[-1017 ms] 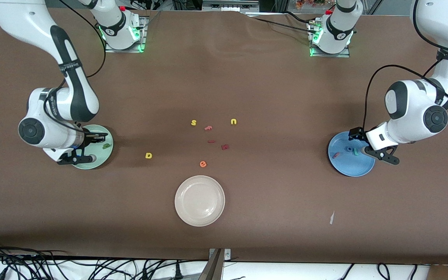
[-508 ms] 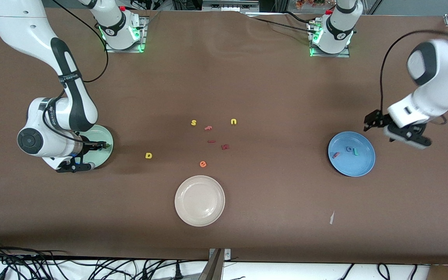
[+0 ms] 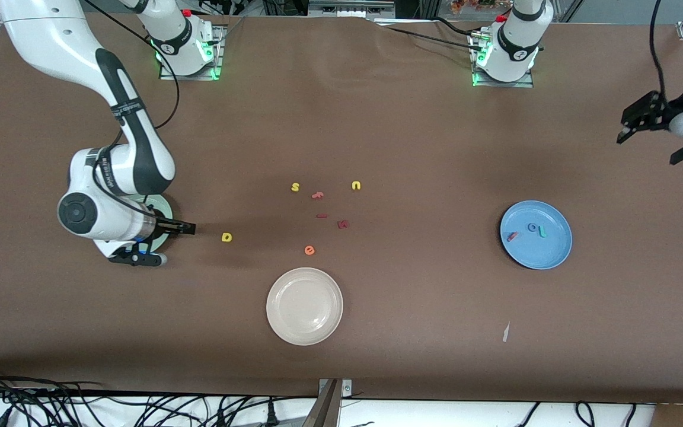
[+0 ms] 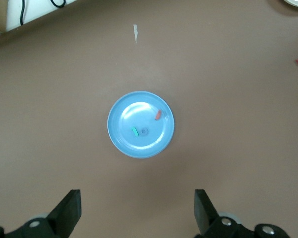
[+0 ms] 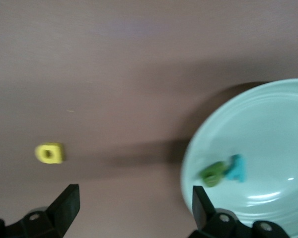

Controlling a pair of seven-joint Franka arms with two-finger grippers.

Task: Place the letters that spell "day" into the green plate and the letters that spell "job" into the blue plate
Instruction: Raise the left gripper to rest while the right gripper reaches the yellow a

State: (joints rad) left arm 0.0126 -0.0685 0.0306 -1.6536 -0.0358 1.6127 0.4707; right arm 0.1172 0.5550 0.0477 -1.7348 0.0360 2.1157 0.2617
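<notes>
**Yellow "d" still outside the green plate; wrong-letter pick is the risk**

The right gripper [image 3: 160, 243], released and empty, is moving over the green plate [image 3: 163, 209] rim towards the yellow "d" [image 3: 226, 237], which is lying on the surface beside that plate. A yellow "s" [image 3: 295, 187] could be taken by mistake. The green "a" [image 5: 213, 173] and teal "y" [image 5: 235, 167] in the plate are being shown only by the right wrist view. The left gripper [image 3: 653, 133], released, is still moving away, well apart from the blue plate [image 3: 558, 252].
</notes>
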